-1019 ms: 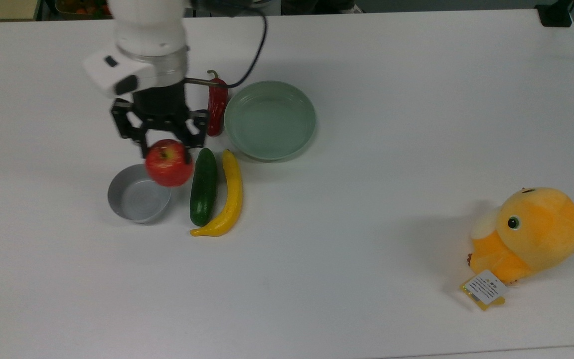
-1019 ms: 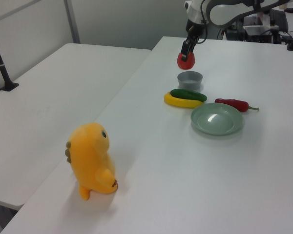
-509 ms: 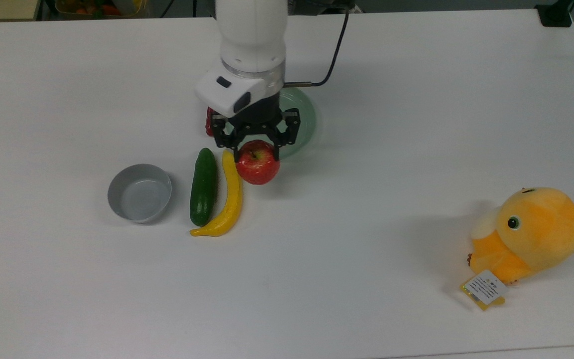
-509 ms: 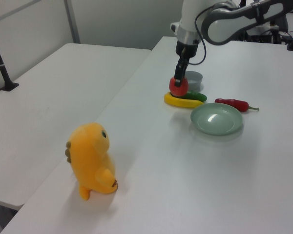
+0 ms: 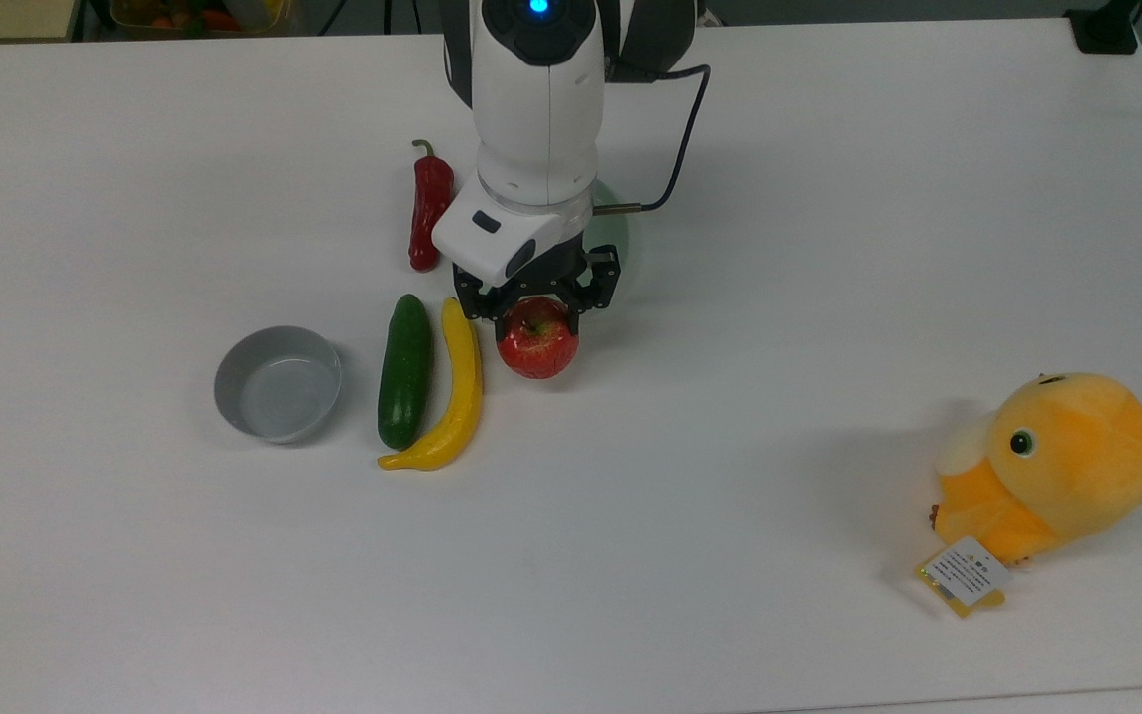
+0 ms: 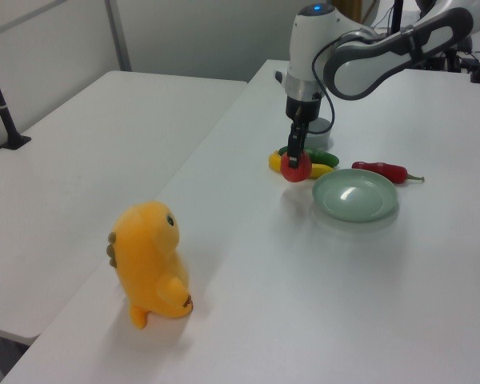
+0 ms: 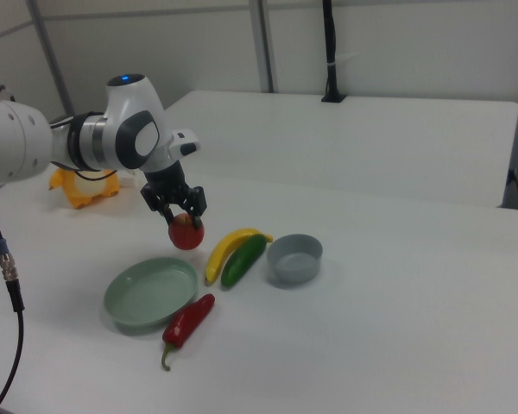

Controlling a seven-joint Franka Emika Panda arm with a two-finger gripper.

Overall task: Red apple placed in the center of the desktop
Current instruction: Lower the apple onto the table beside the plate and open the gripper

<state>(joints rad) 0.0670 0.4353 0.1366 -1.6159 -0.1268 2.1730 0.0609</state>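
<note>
My gripper (image 5: 537, 315) is shut on the red apple (image 5: 537, 340), holding it from above by its top. The apple (image 6: 295, 166) hangs low over the white desktop (image 5: 690, 555), just right of the banana in the top view and in front of the green plate. In the right view the apple (image 7: 186, 233) sits between the fingers below the white arm, with my gripper (image 7: 183, 214) pointing straight down. I cannot tell whether the apple touches the desktop.
A yellow banana (image 5: 455, 397) and a green cucumber (image 5: 404, 370) lie side by side left of the apple. A grey bowl (image 5: 278, 384) stands further left. A red chili pepper (image 5: 428, 210) and a pale-green plate (image 6: 356, 195) lie behind. An orange plush toy (image 5: 1057, 464) sits far right.
The arm has carried the apple from above the grey bowl, over the cucumber and banana, to the top view's right, and has lowered it toward the desktop.
</note>
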